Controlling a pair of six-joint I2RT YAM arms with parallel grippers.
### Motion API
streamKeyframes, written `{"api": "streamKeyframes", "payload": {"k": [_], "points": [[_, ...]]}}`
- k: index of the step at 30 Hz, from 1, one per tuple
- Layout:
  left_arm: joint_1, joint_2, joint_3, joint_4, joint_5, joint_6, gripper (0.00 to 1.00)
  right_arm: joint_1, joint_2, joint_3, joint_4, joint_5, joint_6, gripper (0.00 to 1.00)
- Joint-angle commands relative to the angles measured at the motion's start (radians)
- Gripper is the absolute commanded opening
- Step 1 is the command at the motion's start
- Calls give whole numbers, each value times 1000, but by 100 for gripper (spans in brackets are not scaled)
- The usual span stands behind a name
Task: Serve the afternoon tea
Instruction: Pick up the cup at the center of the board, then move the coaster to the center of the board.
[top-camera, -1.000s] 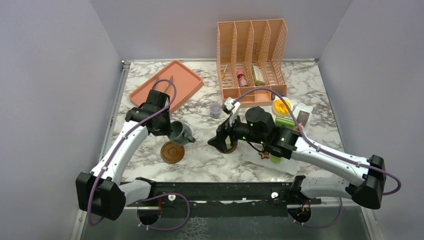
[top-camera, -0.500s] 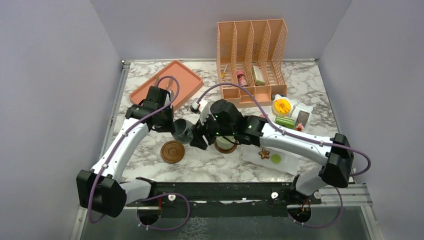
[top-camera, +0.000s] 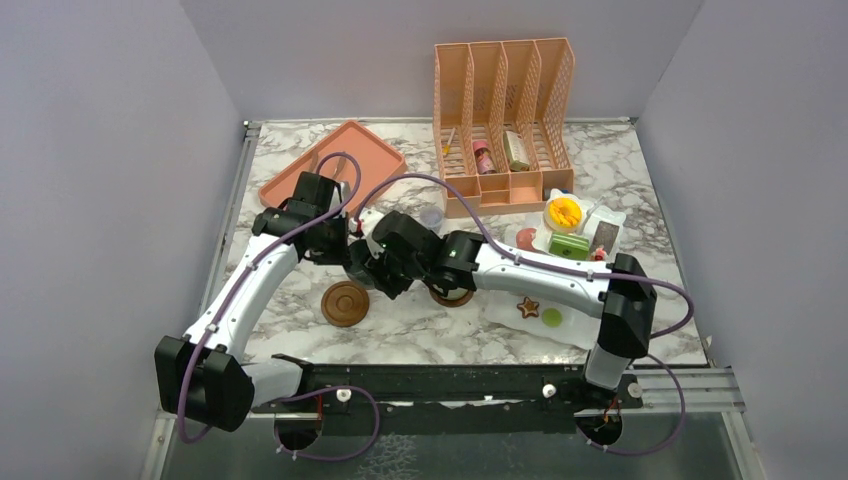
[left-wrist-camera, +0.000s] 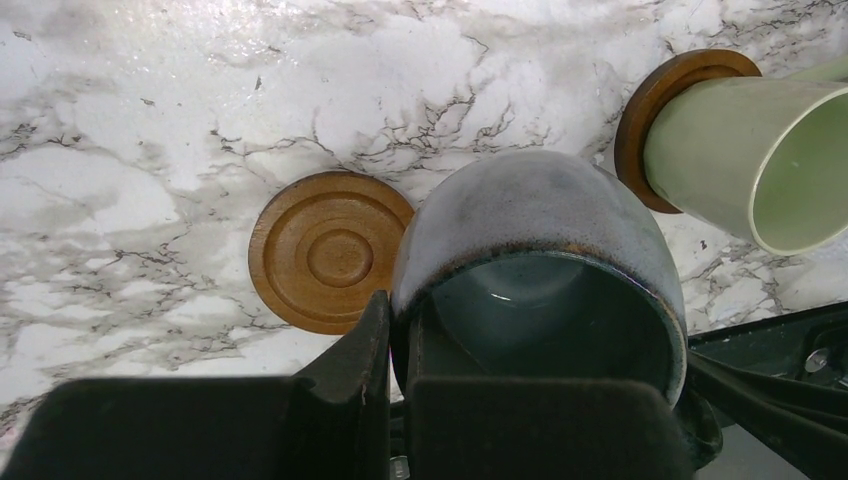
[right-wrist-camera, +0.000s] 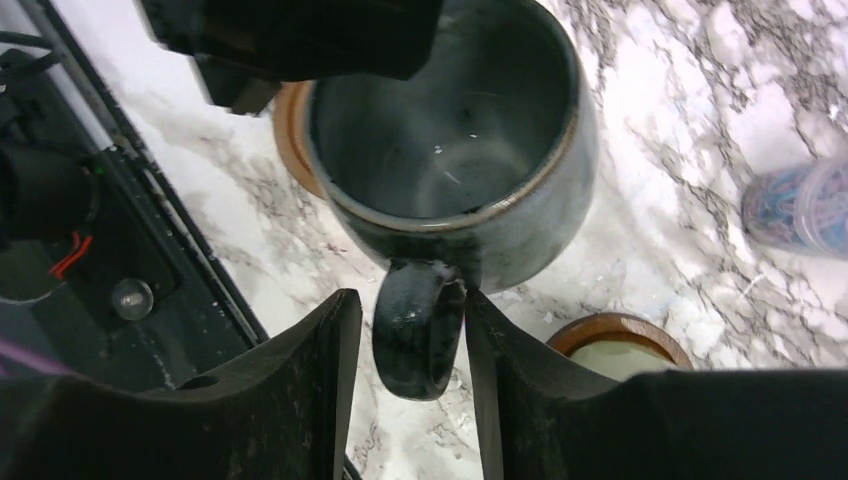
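Note:
My left gripper (left-wrist-camera: 398, 320) is shut on the rim of the grey-blue mug (left-wrist-camera: 540, 220), one finger inside and one outside, and holds it above the marble top. My right gripper (right-wrist-camera: 405, 300) straddles the mug's handle (right-wrist-camera: 417, 325). Its right finger touches the handle and a narrow gap shows at its left finger. In the top view both grippers meet at the mug (top-camera: 360, 263). An empty brown coaster (left-wrist-camera: 330, 250) lies beside it to the left. The pale green mug (left-wrist-camera: 745, 150) stands on the other coaster (left-wrist-camera: 650, 100). Toy cookies and cakes (top-camera: 565, 213) lie on a white tray (top-camera: 590, 330).
A peach tray (top-camera: 335, 170) lies at the back left and a peach file organiser (top-camera: 505, 110) with a small pink bottle (top-camera: 483, 157) stands at the back. A tiny lilac cup (right-wrist-camera: 800, 205) stands just beyond the mugs. The dark base rail (top-camera: 450, 380) runs along the near edge.
My right arm has swung left from the pale green mug to the grey-blue mug, and its jaws have narrowed around the handle. My left gripper has kept hold of the mug's rim.

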Motion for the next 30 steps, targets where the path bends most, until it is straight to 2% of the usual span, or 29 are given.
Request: {"api": "streamKeyframes", "payload": {"k": [1,6,8,9,10,12,14,18,21,26,30], "points": [[-4,-17,57,36,109,-8,0,10,28,21,-19,102,-24,41],[-4,-28,66,36,134,-27,0,10,10,-33,60,58,-56,25],[-4,-27,69,37,152,-35,0,10,-4,-66,108,60,-65,15],[-4,-27,70,39,158,-40,4,10,-12,-83,135,60,-70,9],[-4,-29,73,39,158,-44,13,10,-19,-96,161,61,-77,2],[-4,-33,78,39,152,-56,36,10,-41,-123,198,76,-63,1],[-3,-45,81,39,134,-76,53,10,-74,-157,239,88,-54,1],[-3,-72,92,38,98,-119,67,10,-161,-238,335,129,-44,1],[-1,-90,106,44,52,-158,71,10,-211,-276,373,160,-37,1],[11,-136,77,71,-101,-260,70,10,-284,-308,403,220,-16,1],[48,-175,1,106,-132,-356,68,10,-356,-345,438,259,0,1]]}}
